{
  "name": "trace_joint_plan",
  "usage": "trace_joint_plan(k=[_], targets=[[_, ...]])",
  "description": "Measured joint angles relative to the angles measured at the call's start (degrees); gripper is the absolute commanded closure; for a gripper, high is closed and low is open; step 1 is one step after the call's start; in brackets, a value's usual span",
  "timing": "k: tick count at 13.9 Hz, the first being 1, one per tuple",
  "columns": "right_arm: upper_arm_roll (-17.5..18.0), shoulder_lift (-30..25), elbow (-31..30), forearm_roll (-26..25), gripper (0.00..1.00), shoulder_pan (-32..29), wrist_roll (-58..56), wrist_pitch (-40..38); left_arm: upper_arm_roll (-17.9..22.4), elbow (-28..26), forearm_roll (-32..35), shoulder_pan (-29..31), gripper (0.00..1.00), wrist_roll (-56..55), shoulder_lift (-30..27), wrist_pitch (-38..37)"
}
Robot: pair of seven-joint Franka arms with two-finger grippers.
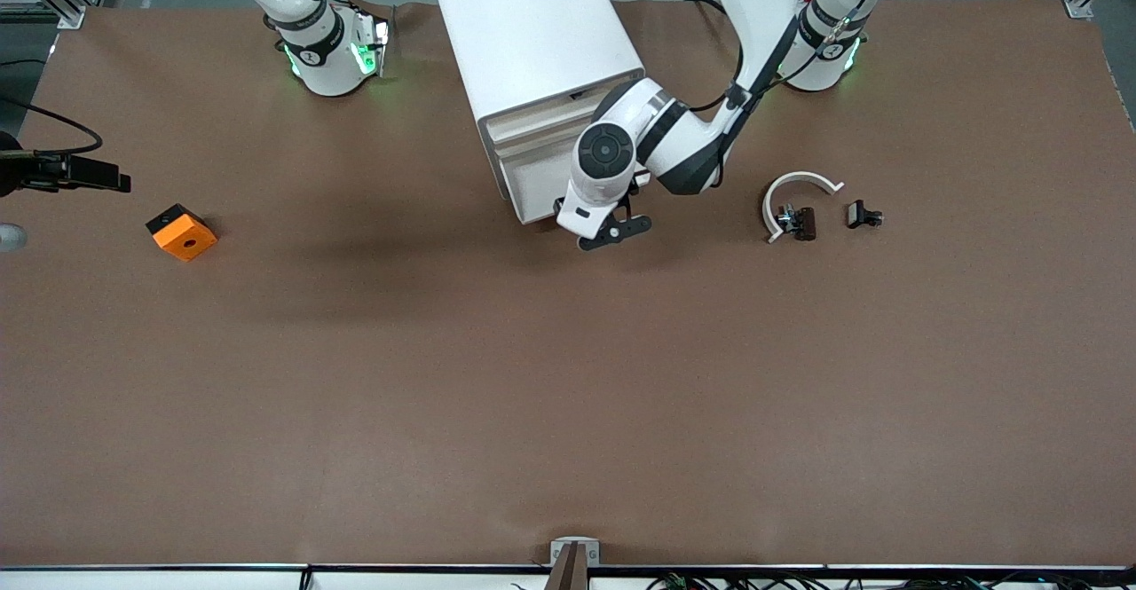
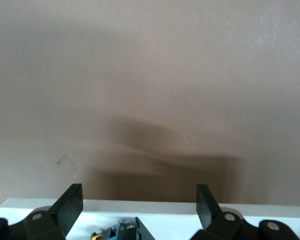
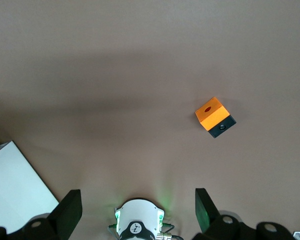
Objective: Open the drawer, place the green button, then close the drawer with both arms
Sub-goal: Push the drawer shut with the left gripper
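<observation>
Front view has the left gripper [image 1: 612, 228] hanging right in front of the white cabinet [image 1: 532, 58], over the bench [image 1: 568, 377] by the lower drawers, jaws spread wide and holding nothing; the left wrist view catches a white drawer [image 2: 150, 206] edge under it with a dark blue blocky bit, probably the button [image 2: 122, 231], poking up between the fingers. The right gripper [image 3: 138, 210] is high above its own base, jaws wide too, waiting; the orange cube [image 1: 181, 232] sits toward the right arm's end, and the white arc with black clip pieces [image 1: 794, 204] toward the left arm's end.

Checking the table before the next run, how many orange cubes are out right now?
1. The orange cube sits on the table toward the right arm's end, nearer the front camera than the cabinet. Something could be hidden under the left arm.
</observation>
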Motion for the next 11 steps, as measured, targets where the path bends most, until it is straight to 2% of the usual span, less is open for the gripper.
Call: trace_joint_plan(k=[3, 6, 11], targets=[[0.5, 0.0, 0.6, -0.2, 0.00, 0.0, 0.0, 0.4, 0.0, -0.6, 0.0, -1.8, 0.00, -1.2, 0.0, 0.0], [0.4, -0.2, 5.4, -0.1, 0.00, -0.3, 0.0, -1.0, 0.0, -1.2, 0.0, -3.2, 0.00, -2.5, 0.0, 0.0], [0.2, -1.8, 8.6, 4.9, 0.00, -4.2, 0.0, -6.0, -0.4, -1.5, -1.1, -3.8, 0.00, -3.8, 0.0, 0.0]])
